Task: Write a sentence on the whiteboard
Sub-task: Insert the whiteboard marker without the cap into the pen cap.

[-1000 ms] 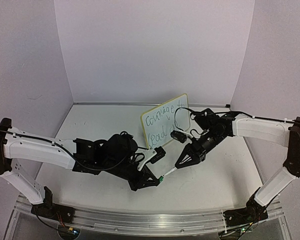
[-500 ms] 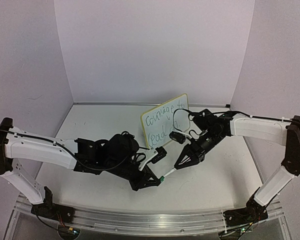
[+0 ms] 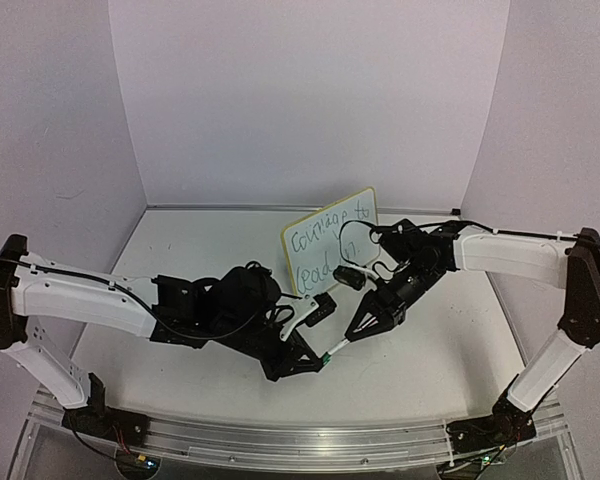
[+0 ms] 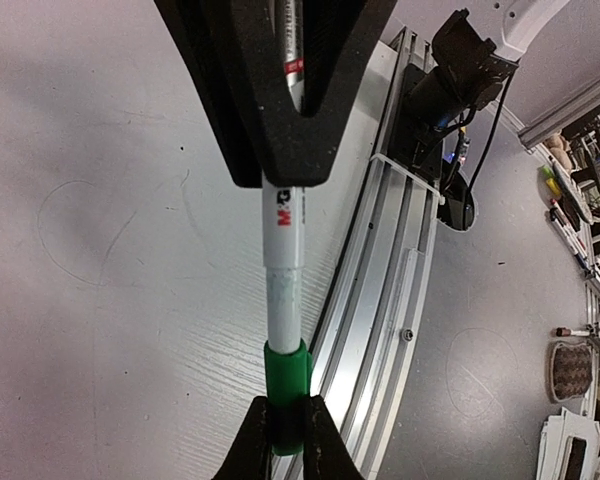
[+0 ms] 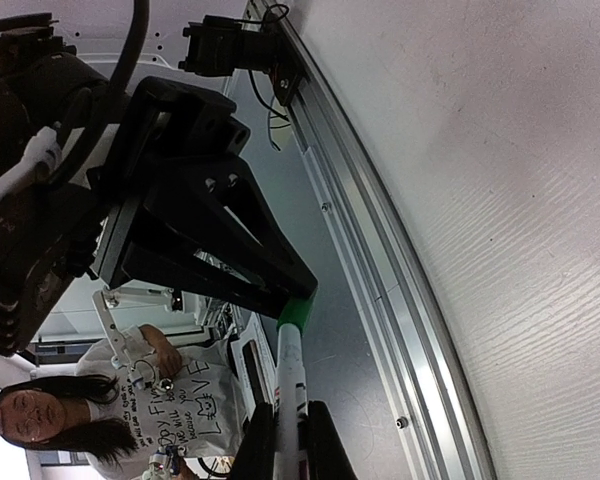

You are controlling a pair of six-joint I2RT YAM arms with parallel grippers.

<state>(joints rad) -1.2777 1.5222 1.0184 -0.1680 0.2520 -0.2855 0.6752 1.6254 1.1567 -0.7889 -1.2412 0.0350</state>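
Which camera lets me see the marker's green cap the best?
The left wrist view: the green plastic cap on the white marker is big and close, pinched between the left fingers. The top view shows the cap as a tiny speck; the right wrist view shows a small green bit.

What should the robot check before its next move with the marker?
1. The sentence is written on the whiteboard: ok.
2. The right gripper is shut on the marker: ok.
3. The left gripper is shut on the green cap: ok.
4. The green cap and the marker are in one straight line: ok.
5. The green cap is pushed fully on: cannot tell.
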